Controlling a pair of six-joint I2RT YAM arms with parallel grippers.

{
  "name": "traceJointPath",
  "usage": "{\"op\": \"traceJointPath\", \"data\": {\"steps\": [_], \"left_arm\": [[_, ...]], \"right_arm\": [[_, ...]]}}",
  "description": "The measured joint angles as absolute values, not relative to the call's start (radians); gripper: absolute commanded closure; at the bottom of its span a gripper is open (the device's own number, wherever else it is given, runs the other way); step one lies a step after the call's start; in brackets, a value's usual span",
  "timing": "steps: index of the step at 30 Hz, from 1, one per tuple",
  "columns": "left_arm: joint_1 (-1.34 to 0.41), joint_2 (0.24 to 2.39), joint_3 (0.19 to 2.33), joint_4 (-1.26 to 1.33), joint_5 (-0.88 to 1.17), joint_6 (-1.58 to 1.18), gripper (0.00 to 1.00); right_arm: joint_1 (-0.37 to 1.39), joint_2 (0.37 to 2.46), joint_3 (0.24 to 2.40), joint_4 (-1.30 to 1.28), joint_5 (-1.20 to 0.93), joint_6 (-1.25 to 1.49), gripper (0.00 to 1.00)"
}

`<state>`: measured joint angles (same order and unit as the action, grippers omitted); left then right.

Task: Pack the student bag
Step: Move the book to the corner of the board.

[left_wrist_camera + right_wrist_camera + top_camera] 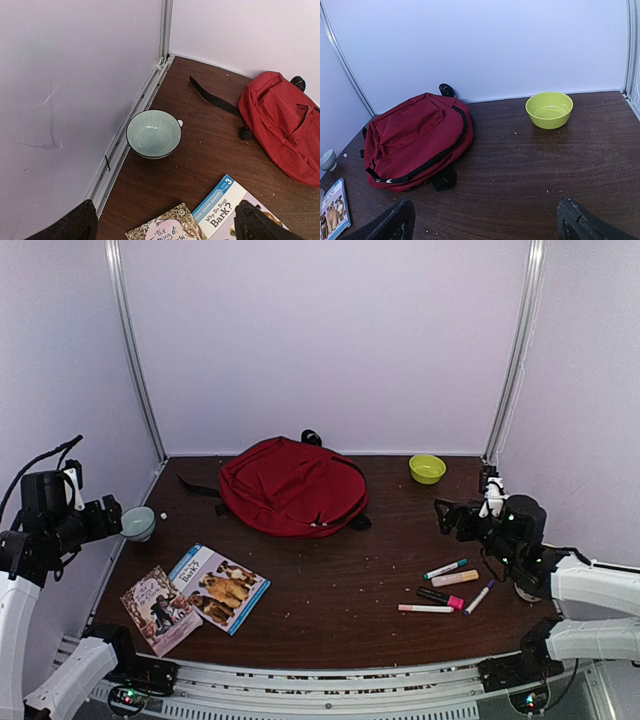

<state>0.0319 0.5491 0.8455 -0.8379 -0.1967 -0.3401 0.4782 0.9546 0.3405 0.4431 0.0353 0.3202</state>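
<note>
The student bag (292, 485) is a dark-red backpack lying flat at the back middle of the table, its zipper closed; it also shows in the left wrist view as the bag (285, 130) and in the right wrist view as the bag (412, 140). Two books (196, 595) lie front left, and several markers (447, 587) lie front right. My left gripper (112, 512) hovers open at the left edge, near the pale blue bowl. My right gripper (448, 515) hangs open at the right, above bare table, holding nothing.
A pale blue bowl (138, 523) sits by the left wall, with a small white bit beside it. A lime-green bowl (427, 468) stands at the back right. A black strap (198, 487) trails left from the bag. Walls close in left, back and right.
</note>
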Motion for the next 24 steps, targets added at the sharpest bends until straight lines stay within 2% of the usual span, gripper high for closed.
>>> {"op": "traceJointPath", "data": {"steps": [5, 10, 17, 24], "left_arm": [[0.032, 0.539, 0.845, -0.838, -0.197, -0.340, 0.02], [0.032, 0.514, 0.843, -0.838, -0.202, -0.340, 0.02], [0.032, 0.513, 0.841, -0.838, -0.202, -0.340, 0.02], [0.032, 0.502, 0.839, -0.838, -0.202, -0.340, 0.02]], "right_arm": [[0.479, 0.960, 0.344, 0.419, 0.059, 0.323, 0.00], [0.506, 0.955, 0.422, 0.260, 0.123, 0.360, 0.00], [0.624, 0.907, 0.669, -0.170, 0.266, 0.548, 0.00], [0.774, 0.993, 0.826, -0.638, 0.330, 0.840, 0.00]]}}
